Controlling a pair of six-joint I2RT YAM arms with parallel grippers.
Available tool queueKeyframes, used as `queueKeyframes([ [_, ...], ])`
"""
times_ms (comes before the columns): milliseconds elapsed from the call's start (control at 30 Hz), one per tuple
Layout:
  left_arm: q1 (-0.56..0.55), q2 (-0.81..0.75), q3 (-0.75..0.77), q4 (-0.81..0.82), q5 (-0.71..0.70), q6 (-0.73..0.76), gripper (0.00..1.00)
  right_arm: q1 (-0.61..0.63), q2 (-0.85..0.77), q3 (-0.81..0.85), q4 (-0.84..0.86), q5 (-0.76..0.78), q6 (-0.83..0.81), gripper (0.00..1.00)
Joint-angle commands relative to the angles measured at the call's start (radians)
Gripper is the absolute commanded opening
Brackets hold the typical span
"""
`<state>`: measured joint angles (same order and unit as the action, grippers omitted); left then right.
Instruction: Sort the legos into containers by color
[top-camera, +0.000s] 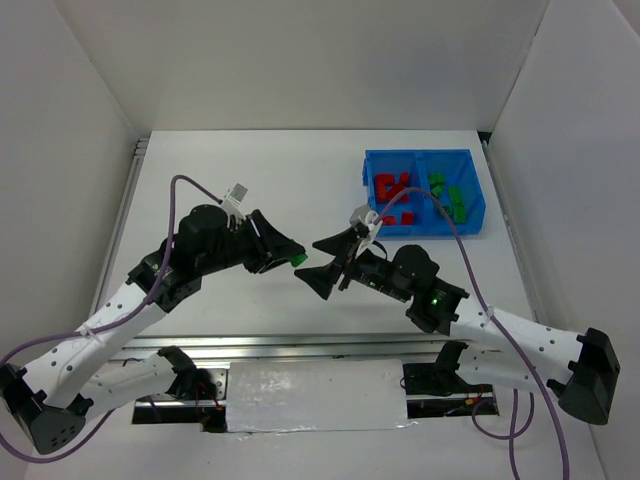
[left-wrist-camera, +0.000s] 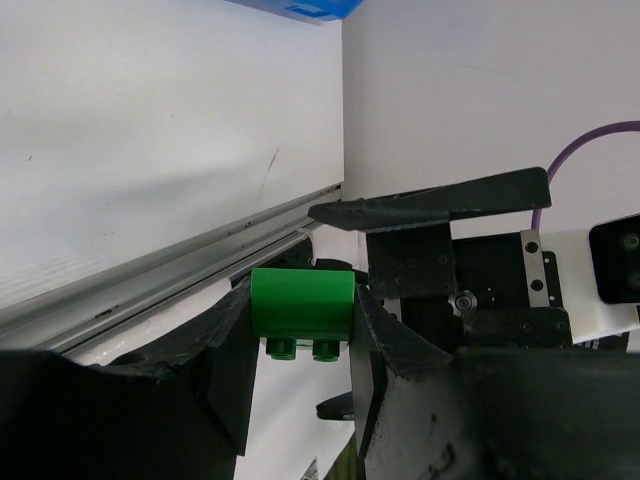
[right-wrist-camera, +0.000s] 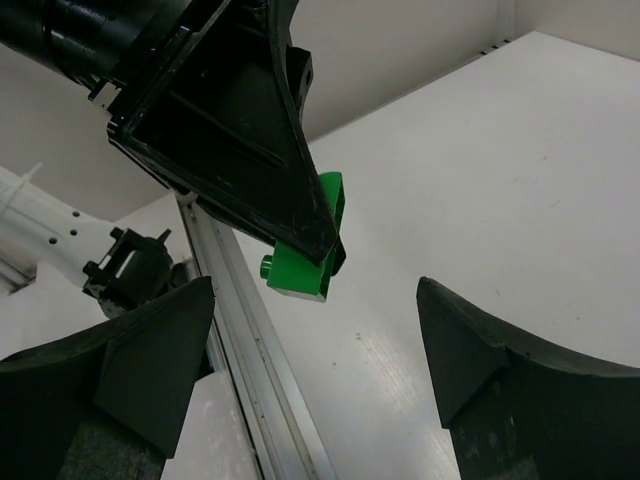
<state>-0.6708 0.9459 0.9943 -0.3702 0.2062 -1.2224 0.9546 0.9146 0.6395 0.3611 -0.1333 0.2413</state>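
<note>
The two arms meet over the middle of the bench (top-camera: 250, 170). The left gripper (top-camera: 297, 259), clamped on a green brick (left-wrist-camera: 301, 303), sits just in front of the right gripper (top-camera: 322, 264), whose fingers (right-wrist-camera: 150, 350) are spread wide, so little room is left between them. Open bench lies behind them and to the left, up to the white walls (top-camera: 70, 150) that close in the left, far and right sides. At the far right stands the blue bin (top-camera: 476, 205), open from above. The right arm's purple cable (top-camera: 455, 250) arcs over the bin's near edge, partly barring that approach.
</note>
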Motion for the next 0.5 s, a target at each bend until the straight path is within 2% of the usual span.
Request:
queueKeyframes([
  [0, 0.004, 0.004, 0.009, 0.062, -0.002, -0.045, 0.0, 0.026, 0.033, 0.052, 0.092, 0.07, 0.001, 0.88],
  [133, 0.004, 0.016, 0.014, 0.067, -0.008, -0.043, 0.0, 0.033, 0.082, 0.08, 0.084, 0.06, 0.013, 0.83],
  [200, 0.004, 0.02, 0.015, 0.071, -0.005, -0.042, 0.0, 0.039, 0.095, 0.086, 0.094, 0.066, 0.016, 0.74],
  [300, 0.004, 0.025, 0.001, 0.102, 0.016, -0.046, 0.0, 0.044, 0.11, 0.092, 0.105, 0.081, 0.024, 0.57],
  [400, 0.004, 0.033, -0.003, 0.117, 0.033, -0.045, 0.0, 0.044, 0.122, 0.103, 0.099, 0.098, 0.024, 0.05],
  [433, 0.004, 0.033, -0.003, 0.125, 0.036, -0.039, 0.0, 0.042, 0.128, 0.104, 0.096, 0.103, 0.026, 0.0],
  [467, 0.004, 0.034, -0.003, 0.128, 0.035, -0.035, 0.0, 0.042, 0.13, 0.101, 0.098, 0.1, 0.024, 0.0],
])
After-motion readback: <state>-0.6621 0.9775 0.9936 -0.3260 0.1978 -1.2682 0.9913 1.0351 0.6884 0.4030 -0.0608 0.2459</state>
